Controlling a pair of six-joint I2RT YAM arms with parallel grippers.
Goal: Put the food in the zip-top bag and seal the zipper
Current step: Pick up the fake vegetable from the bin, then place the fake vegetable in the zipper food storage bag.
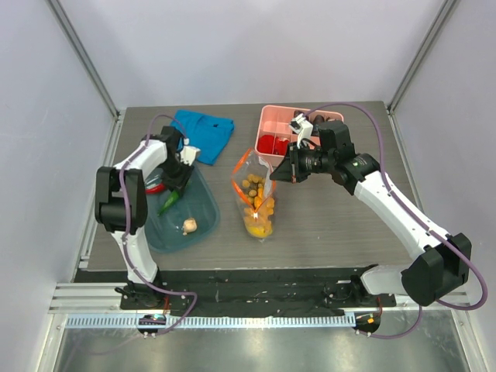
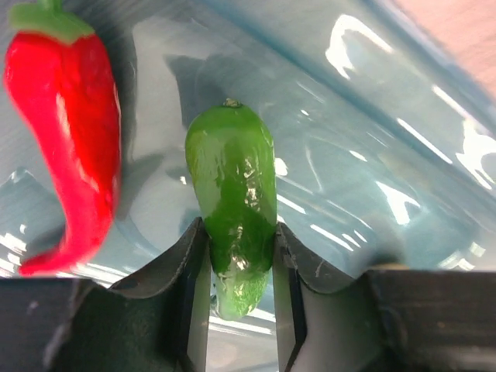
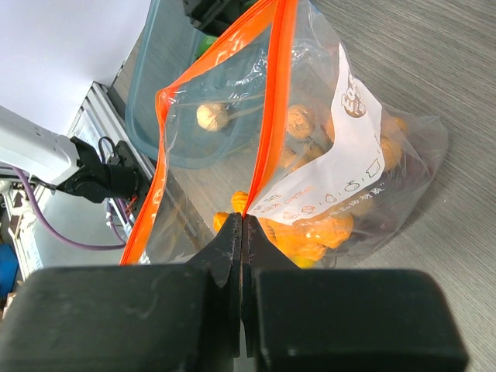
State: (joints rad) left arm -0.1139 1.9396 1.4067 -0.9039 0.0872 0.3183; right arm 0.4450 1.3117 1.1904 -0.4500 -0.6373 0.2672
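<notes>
The clear zip-top bag [image 1: 256, 201] lies mid-table with its mouth open, holding several orange and yellow foods [image 3: 325, 232]. My right gripper [image 3: 242, 221] is shut on the bag's red-orange zipper strip [image 3: 273, 101] and holds one lip of the mouth up. My left gripper [image 2: 236, 244] is shut on the green vegetable [image 2: 232, 182] inside the teal tub [image 1: 186, 225]. The red chili [image 2: 74, 132] lies just left of it. The beige garlic bulb [image 1: 190, 225] sits near the tub's front. The grape bunch and the slider tab do not show.
A pink divided box [image 1: 280, 132] with red and dark items stands behind the bag, next to my right gripper [image 1: 293, 167]. A blue cloth [image 1: 203, 133] lies at the back, behind the tub. The table's near edge runs below the tub and bag.
</notes>
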